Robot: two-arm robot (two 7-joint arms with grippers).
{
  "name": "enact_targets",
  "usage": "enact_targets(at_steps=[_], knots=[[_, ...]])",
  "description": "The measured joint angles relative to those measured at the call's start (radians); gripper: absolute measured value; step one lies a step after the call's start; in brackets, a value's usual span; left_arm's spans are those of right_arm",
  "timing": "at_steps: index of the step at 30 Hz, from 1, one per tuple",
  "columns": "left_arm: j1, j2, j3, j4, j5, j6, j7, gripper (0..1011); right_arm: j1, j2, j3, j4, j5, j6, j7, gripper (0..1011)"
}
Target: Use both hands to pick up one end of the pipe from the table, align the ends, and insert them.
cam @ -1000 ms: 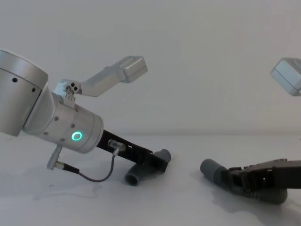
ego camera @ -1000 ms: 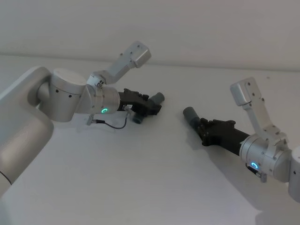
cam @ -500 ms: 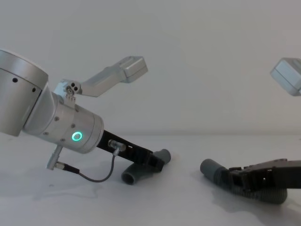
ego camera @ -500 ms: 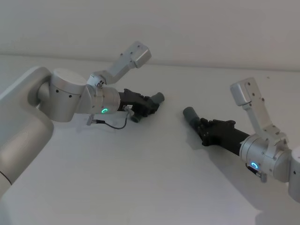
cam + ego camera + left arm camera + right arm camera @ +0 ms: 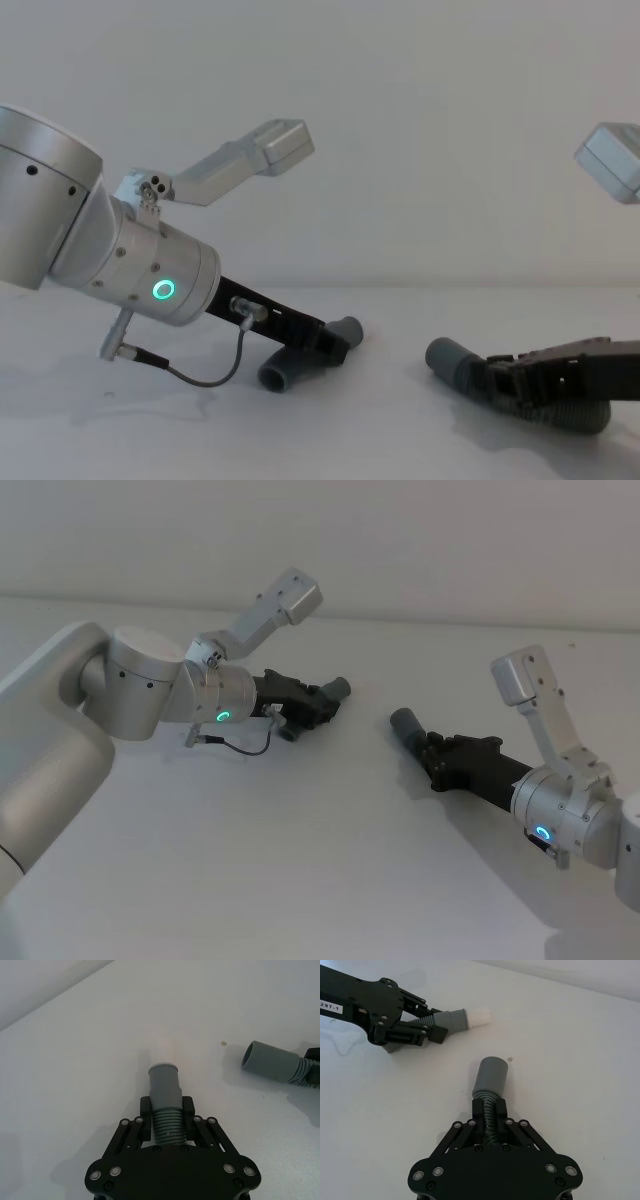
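At the left, the black two-finger left gripper (image 5: 166, 1109) is closed on a short dark grey plastic pipe piece (image 5: 165, 1080). It is clamped around the ribbed section just behind the stepped collar, and the pale whitish tip (image 5: 479, 1015) is pointed toward the right. The piece is held low, with one end down at the matt white desk (image 5: 300, 860); whether it touches cannot be told. A bare stretch of desk is seen in the middle, with the two ends well apart and not yet lined up.

At the right, the black right gripper (image 5: 489, 1109) is closed on a dark grey ribbed plastic hose (image 5: 300, 1071). It is gripped just behind the smooth grey cylindrical cuff (image 5: 491, 1076), low over the desk.

Both pieces are judged light. The ribs are expected to flex, so a hold close behind each rigid end is favoured. The smooth plastic may slip or twist when the ends are pushed together.
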Motion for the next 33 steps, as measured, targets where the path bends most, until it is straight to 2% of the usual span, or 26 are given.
enact_targets(at_steps=[11,17,26,33], knots=[[-0.003,0.0,0.001,0.003,0.001,-0.003,-0.001,352,0.005,-0.003,-0.005,0.001,-0.004,0.0,-0.003,144],[-0.047,-0.008,0.018,0.05,0.017,-0.05,-0.034,352,0.028,-0.011,-0.019,0.008,-0.034,-0.015,-0.018,144],[-0.164,-0.042,0.055,0.172,0.062,-0.167,-0.103,352,0.075,-0.008,-0.034,0.021,-0.083,-0.061,-0.025,139],[-0.264,-0.072,0.096,0.282,0.112,-0.27,-0.161,352,0.124,0.024,-0.046,0.04,-0.136,-0.13,-0.006,138]])
